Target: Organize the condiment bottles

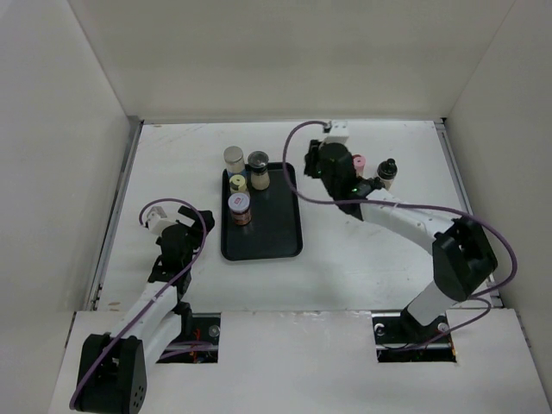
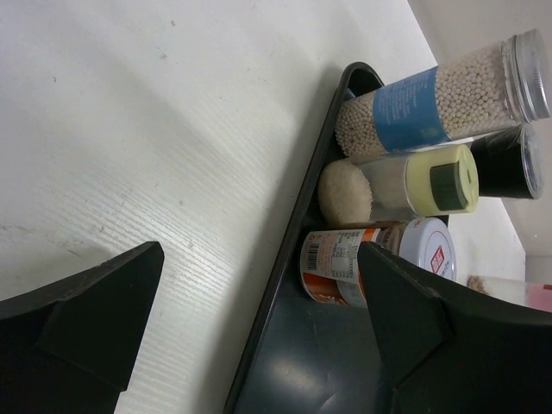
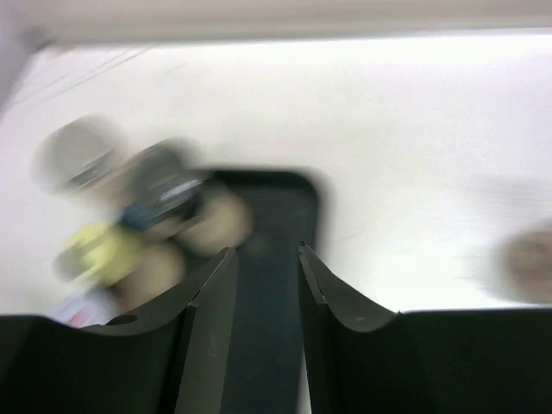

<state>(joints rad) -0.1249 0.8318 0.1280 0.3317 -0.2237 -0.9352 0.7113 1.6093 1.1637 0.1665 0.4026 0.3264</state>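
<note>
Hanging by the pink jar (image 1: 359, 161), the right gripper (image 3: 266, 259), its jaws nearly closed and empty, could bump it over; the left gripper (image 2: 259, 293) is open.

You see a white tabletop (image 1: 362, 250) with plain white walls (image 1: 259, 52) at 9, 12 and 3 o'clock. A black tray (image 1: 276, 233) lies flat on it, a little toward 9 o'clock from the centre.

jars (image 1: 240, 208): 6 | tray (image 1: 276, 237): 1 | arms (image 1: 405, 222): 2
</note>
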